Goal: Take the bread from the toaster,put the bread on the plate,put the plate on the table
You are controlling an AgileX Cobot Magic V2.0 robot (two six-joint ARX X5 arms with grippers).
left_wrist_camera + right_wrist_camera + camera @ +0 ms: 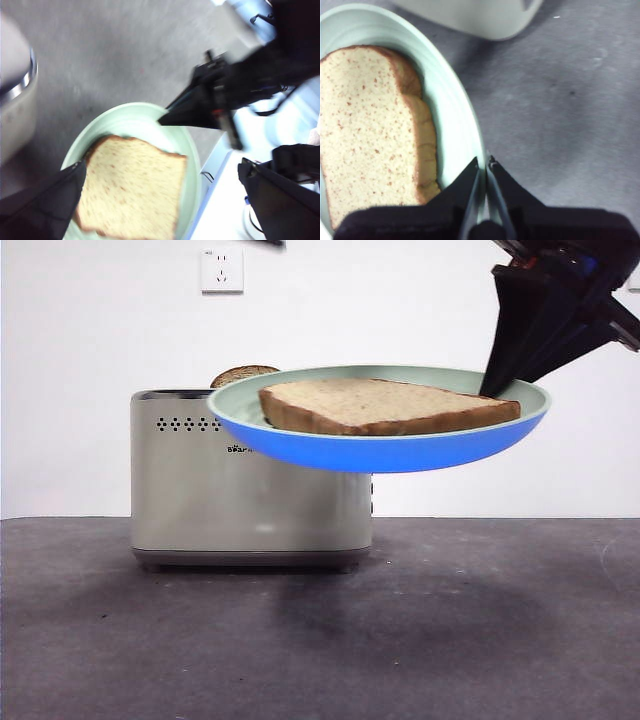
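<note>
The bread (pixel 390 405) lies flat on the mint-green plate (pixel 380 452), whose underside looks blue. My right gripper (pixel 492 392) is shut on the plate's right rim and holds it in the air, level with the toaster's top and partly in front of the toaster (pixel 200 500). The right wrist view shows its jaws (pixel 484 162) pinching the rim (pixel 455 115) beside the bread (pixel 365 135). My left gripper (pixel 162 170) is open and empty above the plate (pixel 125 112) and the bread (pixel 132 190).
A second, darker slice (pixel 243 374) sticks out of the toaster's slot. The dark grey table (pixel 450 640) lies below the plate. A wall socket (pixel 221 270) is on the white wall behind. A white surface (pixel 225 210) borders the table's edge.
</note>
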